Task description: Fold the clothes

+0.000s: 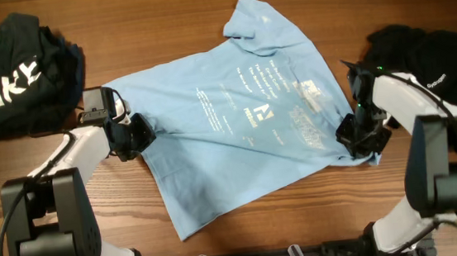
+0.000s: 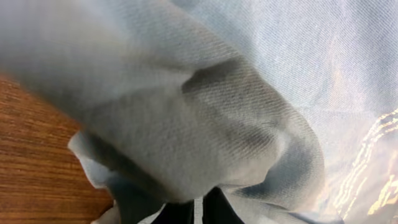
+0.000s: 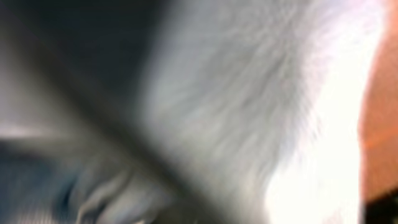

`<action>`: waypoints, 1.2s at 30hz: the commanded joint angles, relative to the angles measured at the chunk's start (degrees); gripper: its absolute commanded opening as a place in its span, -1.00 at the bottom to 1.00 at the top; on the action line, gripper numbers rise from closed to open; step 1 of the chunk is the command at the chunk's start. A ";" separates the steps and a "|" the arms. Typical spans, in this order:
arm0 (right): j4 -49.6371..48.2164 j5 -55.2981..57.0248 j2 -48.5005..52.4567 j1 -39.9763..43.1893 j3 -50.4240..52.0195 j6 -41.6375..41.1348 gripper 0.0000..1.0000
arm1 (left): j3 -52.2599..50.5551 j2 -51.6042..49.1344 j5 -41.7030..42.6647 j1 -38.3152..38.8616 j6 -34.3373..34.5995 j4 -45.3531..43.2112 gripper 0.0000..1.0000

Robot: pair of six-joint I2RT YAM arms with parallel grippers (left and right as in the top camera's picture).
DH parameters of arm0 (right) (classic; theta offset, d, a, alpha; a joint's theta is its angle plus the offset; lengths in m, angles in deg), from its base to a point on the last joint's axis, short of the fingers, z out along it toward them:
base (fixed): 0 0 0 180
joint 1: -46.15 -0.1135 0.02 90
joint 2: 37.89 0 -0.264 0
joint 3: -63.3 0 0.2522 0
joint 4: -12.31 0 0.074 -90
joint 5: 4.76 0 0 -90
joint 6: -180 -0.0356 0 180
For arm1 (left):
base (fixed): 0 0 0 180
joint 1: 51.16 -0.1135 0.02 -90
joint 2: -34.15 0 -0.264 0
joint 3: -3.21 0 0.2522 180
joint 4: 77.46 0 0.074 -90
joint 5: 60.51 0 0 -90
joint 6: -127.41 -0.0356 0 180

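Mid-fold on sky-blue T-shirt (image 1: 236,119): lies print-up, askew and wrinkled, across middle of wooden table (image 1: 302,213). Pinches shirt's left edge with left gripper (image 1: 138,134), jaws pressed together on a bunch of cloth. Fills left wrist view with draped blue fabric, fingertips mostly buried. Clamps right gripper (image 1: 362,135) on shirt's right edge at lower sleeve, jaws pressed together too. Right wrist view blurred, only pale cloth against lens, so that grip judged from overhead. Leaves black T-shirt with white lettering (image 1: 8,77) heaped far left and black garment (image 1: 421,49) heaped far right, both off to the sides.

To do this well:
- Lift both pinches together, just enough to clear table, and pull outward to tauten before carrying over.
- Move in step at same height, else twists or slides.
- Lay down edge on edge, then smooth.
- Watch for thin pinch slipping on soft cotton, and avoid dragging sleeve under.
- Hold off on releasing until laid flat.
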 commanded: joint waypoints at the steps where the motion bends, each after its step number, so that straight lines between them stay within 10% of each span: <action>1: 1.46 2.10 -7.96 0.50 0.33 -1.05 -0.92 | -1.77 -2.91 -11.52 -0.44 -1.27 -0.26 -0.84; 22: -4.31 -11.45 -27.80 0.22 -0.11 23.87 -0.17 | -1.77 -2.91 -12.13 -0.44 -2.34 -1.09 -0.83; 28: -18.21 -14.27 -27.39 -6.29 -0.52 30.62 0.24 | 0.90 -2.62 -11.28 -0.44 -5.11 3.89 -0.54; 32: -27.04 -12.94 -24.46 -10.99 -2.29 34.25 0.21 | 5.01 -1.73 -11.23 -0.44 -5.11 9.84 -0.42; 36: -34.82 -12.50 -16.06 -13.42 -6.69 37.16 -0.25 | 8.76 0.39 -10.36 -0.44 -5.14 14.43 -0.51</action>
